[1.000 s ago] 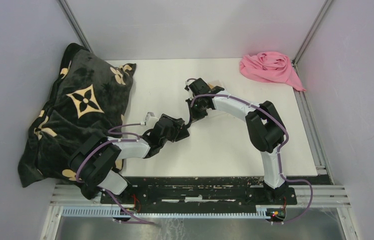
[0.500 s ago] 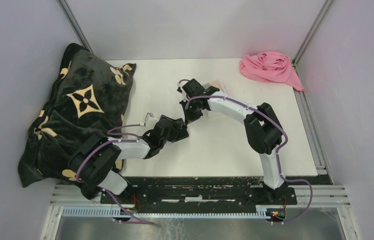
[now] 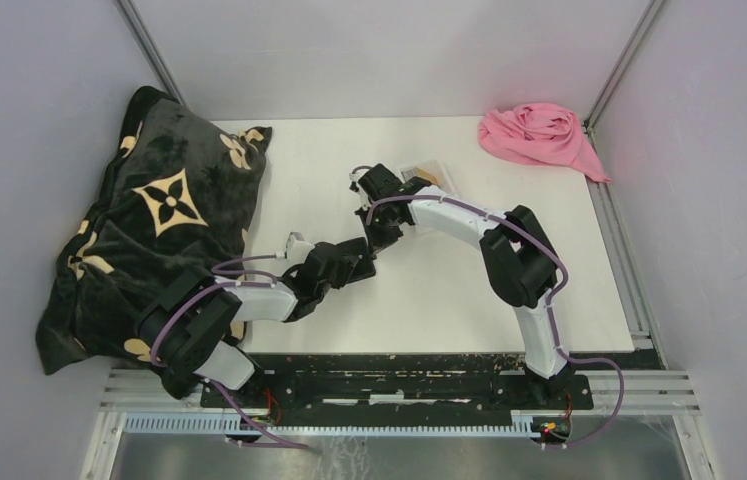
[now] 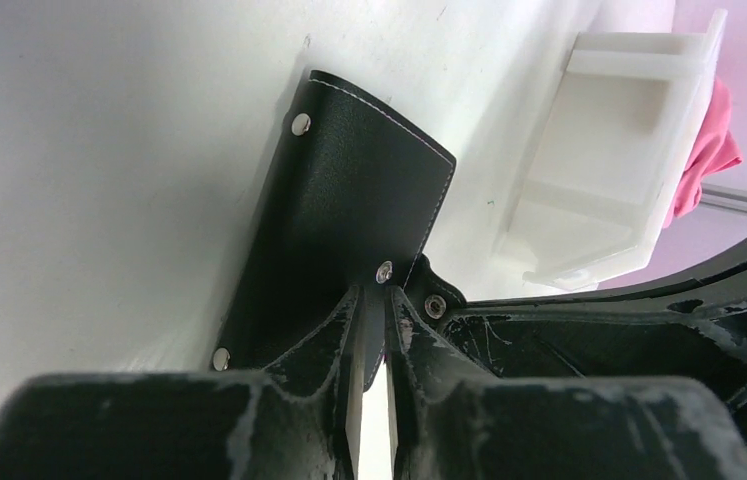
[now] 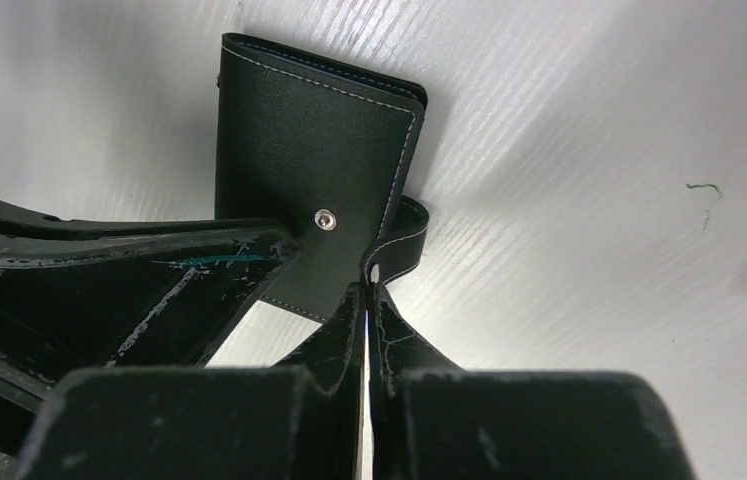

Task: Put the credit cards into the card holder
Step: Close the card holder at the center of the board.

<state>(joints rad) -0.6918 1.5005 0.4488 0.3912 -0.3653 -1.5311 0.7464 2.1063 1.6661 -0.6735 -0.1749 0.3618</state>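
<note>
I am watching both arms meeting over the white table (image 3: 449,290), just to the near-left of the clear tray (image 4: 604,170). The card holder (image 4: 339,220) is lying there, folded, black outside up, close to the tray but apart from it.

The left gripper (image 4: 374,300) is closing over the card holder's face. Its fingers are drawn almost together, with only a sliver between them, right at one of the metal studs. The right gripper (image 5: 367,295) is coming in from the tray's side. Its fingers are pressed together on the thin stitched strap (image 5: 404,245) that is curling out from the card holder's edge, just past another stud (image 5: 325,217).

From above, the two wrists are crowding each other and covering part of the card holder. In each wrist view the other arm's black body is filling one side, so the space around the holder is tight.

A tan patch is showing inside the tray in the top view, but it is too small for me to call it a credit card.

A crumpled pink cloth (image 3: 537,135) is sitting well beyond the tray toward the far right corner. A big black cushion with gold flower marks (image 3: 154,225) is slumping well to the tray's left, overhanging the table edge beside the left arm.
</note>
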